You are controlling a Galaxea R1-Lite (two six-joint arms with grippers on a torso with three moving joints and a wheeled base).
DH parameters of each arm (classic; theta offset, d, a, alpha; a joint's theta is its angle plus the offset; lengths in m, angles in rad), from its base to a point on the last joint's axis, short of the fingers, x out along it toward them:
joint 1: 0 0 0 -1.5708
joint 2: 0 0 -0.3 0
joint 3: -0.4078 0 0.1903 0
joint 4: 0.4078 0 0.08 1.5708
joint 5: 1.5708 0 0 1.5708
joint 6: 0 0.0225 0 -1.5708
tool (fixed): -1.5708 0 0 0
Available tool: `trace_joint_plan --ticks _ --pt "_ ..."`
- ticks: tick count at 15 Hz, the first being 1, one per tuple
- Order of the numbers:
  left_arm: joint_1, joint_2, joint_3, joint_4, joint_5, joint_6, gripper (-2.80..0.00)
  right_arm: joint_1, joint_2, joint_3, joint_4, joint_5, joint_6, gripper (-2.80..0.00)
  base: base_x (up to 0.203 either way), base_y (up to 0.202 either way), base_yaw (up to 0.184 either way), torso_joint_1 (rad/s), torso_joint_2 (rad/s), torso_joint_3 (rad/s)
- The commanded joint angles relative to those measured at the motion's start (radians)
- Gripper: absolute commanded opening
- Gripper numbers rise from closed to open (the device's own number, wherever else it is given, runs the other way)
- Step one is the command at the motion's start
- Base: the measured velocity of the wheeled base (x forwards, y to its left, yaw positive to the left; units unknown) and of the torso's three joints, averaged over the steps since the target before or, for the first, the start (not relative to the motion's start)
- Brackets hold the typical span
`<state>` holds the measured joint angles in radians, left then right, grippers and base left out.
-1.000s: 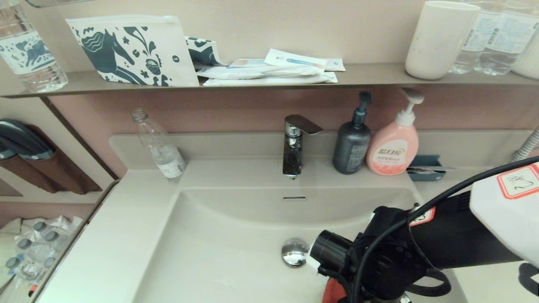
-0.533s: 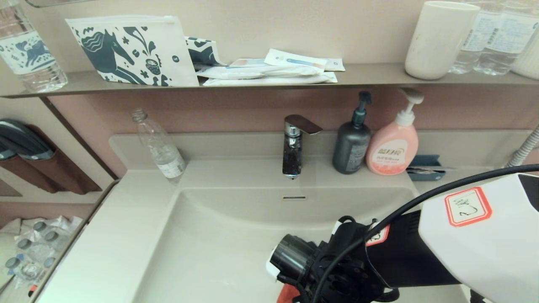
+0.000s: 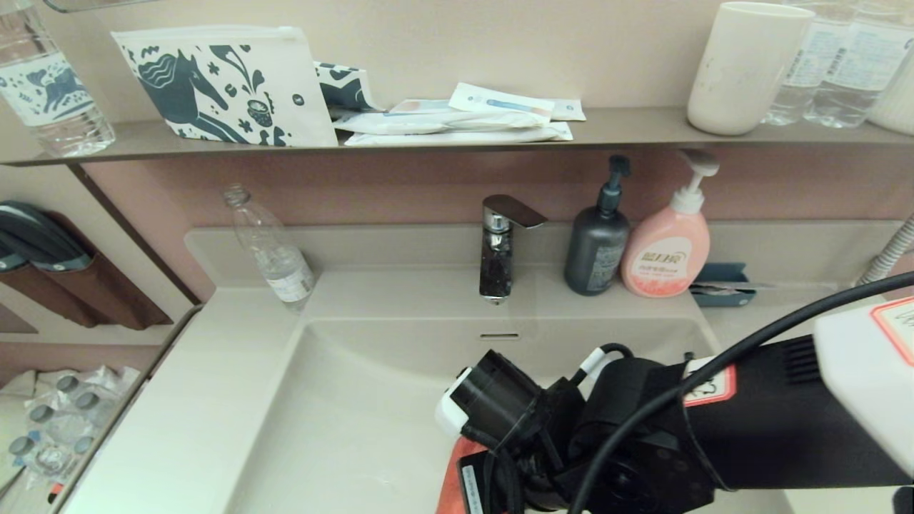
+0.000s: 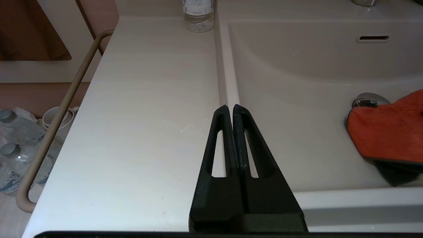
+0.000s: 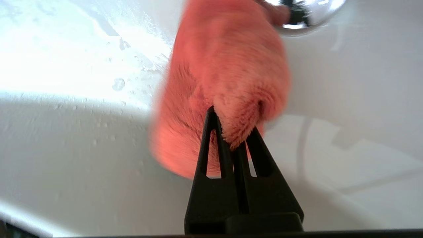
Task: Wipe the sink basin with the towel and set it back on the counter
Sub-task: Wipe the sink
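Orange-red microfibre, the towel (image 5: 228, 82) lies pressed on the floor of the sink basin (image 3: 343, 421), just near of the chrome drain plug (image 4: 368, 99) and touching it. The right gripper (image 5: 233, 140) holds it, jaws clamped on a bunched fold of the pile. Water droplets (image 5: 117, 84) bead on the glossy floor to the left of the cloth. The wiping step looks to be in hand, with the return not yet begun. The next move likely calls for dragging the cloth leftward over that wet patch while keeping it pressed flat. The left gripper (image 4: 230, 110) hangs idle, jaws closed on nothing, above the counter (image 4: 148, 115) at the basin's left rim
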<state>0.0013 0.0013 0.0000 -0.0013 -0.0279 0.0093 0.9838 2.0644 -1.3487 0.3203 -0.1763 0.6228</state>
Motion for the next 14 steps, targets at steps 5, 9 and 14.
trace_joint_plan --ticks 5,9,14 --pt "0.0 0.0 0.0 0.0 -0.001 0.0 -2.8 -0.012 -0.298 0.154 0.019 -0.002 -0.072 -2.8 0.0 0.0 0.0 0.0 0.0 0.0" --pt "0.0 0.0 0.0 0.0 0.0 0.0 -2.8 -0.041 -0.429 0.258 0.047 -0.031 -0.095 -2.8 0.0 0.0 0.0 0.0 0.0 0.0" --pt "0.0 0.0 0.0 0.0 -0.001 0.0 -2.8 -0.137 -0.581 0.347 0.049 -0.043 -0.101 -2.8 0.0 0.0 0.0 0.0 0.0 0.0"
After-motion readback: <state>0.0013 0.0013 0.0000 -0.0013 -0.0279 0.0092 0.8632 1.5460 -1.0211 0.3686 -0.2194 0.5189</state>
